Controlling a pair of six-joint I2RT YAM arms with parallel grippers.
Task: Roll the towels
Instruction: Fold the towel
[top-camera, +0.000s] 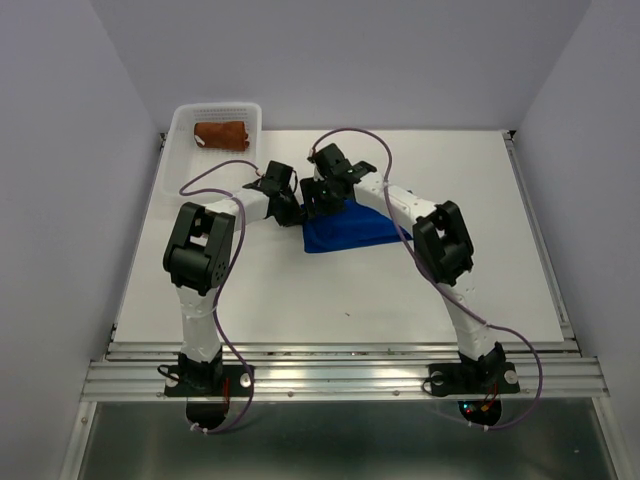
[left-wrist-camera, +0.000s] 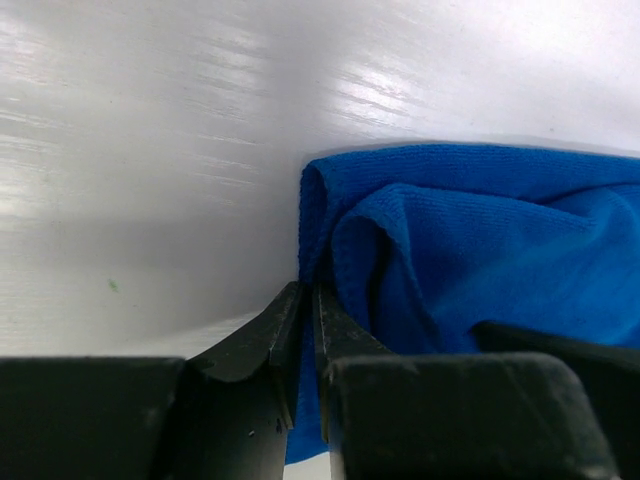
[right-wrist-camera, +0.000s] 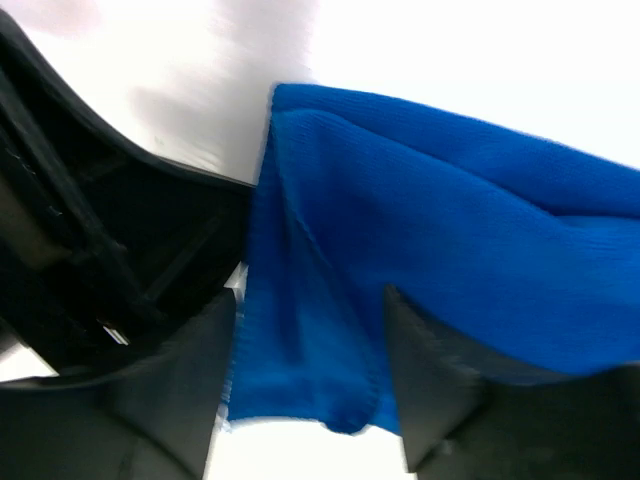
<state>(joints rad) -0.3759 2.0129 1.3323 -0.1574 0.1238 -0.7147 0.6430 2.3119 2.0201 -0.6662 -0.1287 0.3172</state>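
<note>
The royal blue towel lies folded on the white table, mid-centre. My left gripper is at its left corner; in the left wrist view the gripper is shut on a thin edge of the blue towel. My right gripper is at the towel's far-left edge. In the right wrist view the gripper is open, its fingers standing either side of a fold of the blue towel. The rust-brown towel lies as a small rolled bundle in the basket.
A white perforated basket stands at the table's far left corner. The left gripper's black body fills the left side of the right wrist view, close beside my right gripper. The table's metal rail runs along the near edge.
</note>
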